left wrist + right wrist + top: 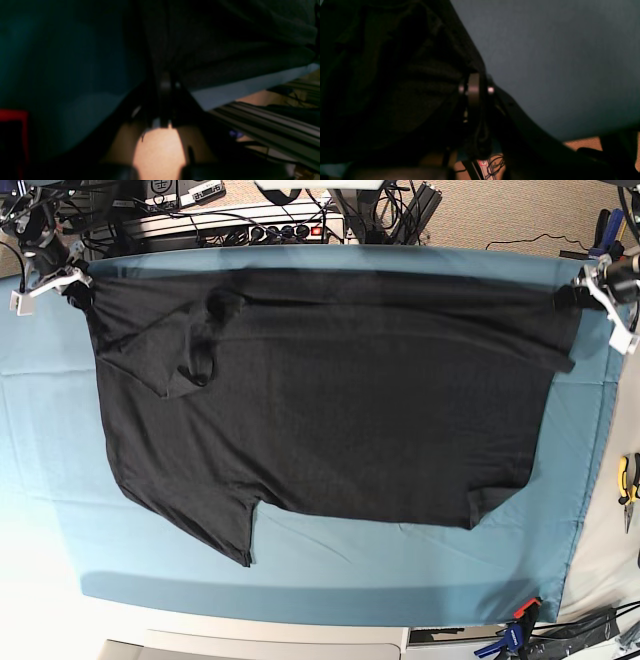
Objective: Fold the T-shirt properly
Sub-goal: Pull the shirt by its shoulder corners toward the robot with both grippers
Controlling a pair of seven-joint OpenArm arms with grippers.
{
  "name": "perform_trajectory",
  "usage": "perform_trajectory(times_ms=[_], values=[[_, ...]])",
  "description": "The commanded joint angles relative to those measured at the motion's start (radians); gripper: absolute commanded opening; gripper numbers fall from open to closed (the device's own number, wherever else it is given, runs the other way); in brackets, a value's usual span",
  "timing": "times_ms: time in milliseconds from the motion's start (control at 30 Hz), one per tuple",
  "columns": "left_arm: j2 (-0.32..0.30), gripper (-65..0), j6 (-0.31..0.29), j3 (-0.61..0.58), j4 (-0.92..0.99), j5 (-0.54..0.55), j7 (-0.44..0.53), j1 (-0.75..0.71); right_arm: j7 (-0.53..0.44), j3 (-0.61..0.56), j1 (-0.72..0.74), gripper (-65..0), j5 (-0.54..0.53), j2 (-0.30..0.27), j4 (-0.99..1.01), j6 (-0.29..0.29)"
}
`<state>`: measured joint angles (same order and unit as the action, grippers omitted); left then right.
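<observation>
The black T-shirt [330, 400] lies spread, plain side up, on the teal table cloth [40, 430], with its far edge pulled taut between both grippers. At the far right corner my left gripper [578, 288] is shut on the shirt's edge. The left wrist view shows its fingertips [165, 83] pinching dark fabric [225, 45]. My right gripper [72, 283] grips the far left corner. In the right wrist view that gripper [475, 88] is closed on black cloth [395, 82]. A sleeve lies folded over near the upper left [195, 345].
Cables and a power strip [250, 225] crowd the space behind the table's far edge. Pliers [627, 480] lie on the bare table at the right. Clamps [515, 630] hold the cloth at the front right corner. A red object [13, 117] shows in the left wrist view.
</observation>
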<state>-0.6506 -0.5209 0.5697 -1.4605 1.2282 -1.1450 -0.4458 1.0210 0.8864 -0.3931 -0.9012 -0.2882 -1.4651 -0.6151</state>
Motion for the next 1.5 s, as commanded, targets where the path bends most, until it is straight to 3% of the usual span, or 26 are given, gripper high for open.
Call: perform_trajectory(times_ms=[0, 300, 633, 1333, 1400, 1467], values=[[-0.023, -65.0, -0.001, 0.013, -0.013, 0.008, 0.008, -0.006, -0.018, 0.009, -0.01, -65.0, -0.012, -0.028, -0.012, 0.002], [0.015, -65.0, -0.001, 0.013, -0.013, 0.007, 0.003, -0.023, -0.006, 0.009, -0.044, -65.0, -0.025, -0.033, -0.012, 0.002], [0.02, -65.0, -0.001, 0.013, -0.013, 0.007, 0.0, -0.053, -0.006, 0.01, -0.051, -65.0, -0.022, -0.095, -0.012, 0.001], [0.02, -65.0, -0.005, 0.013, -0.013, -0.005, 0.0, -0.053, -0.024, 0.009, -0.051, -65.0, 0.012, -0.091, -0.012, 0.002], [0.02, -62.3, -0.005, 0.013, -0.013, -0.005, 0.0, -0.053, -0.026, 0.01, -0.051, -65.0, 0.012, -0.091, -0.012, 0.001], [0.02, -60.7, -0.005, 0.013, -0.013, -0.005, 0.0, -0.053, -0.029, 0.01, -0.051, -58.8, 0.012, -0.091, -0.012, 0.002]])
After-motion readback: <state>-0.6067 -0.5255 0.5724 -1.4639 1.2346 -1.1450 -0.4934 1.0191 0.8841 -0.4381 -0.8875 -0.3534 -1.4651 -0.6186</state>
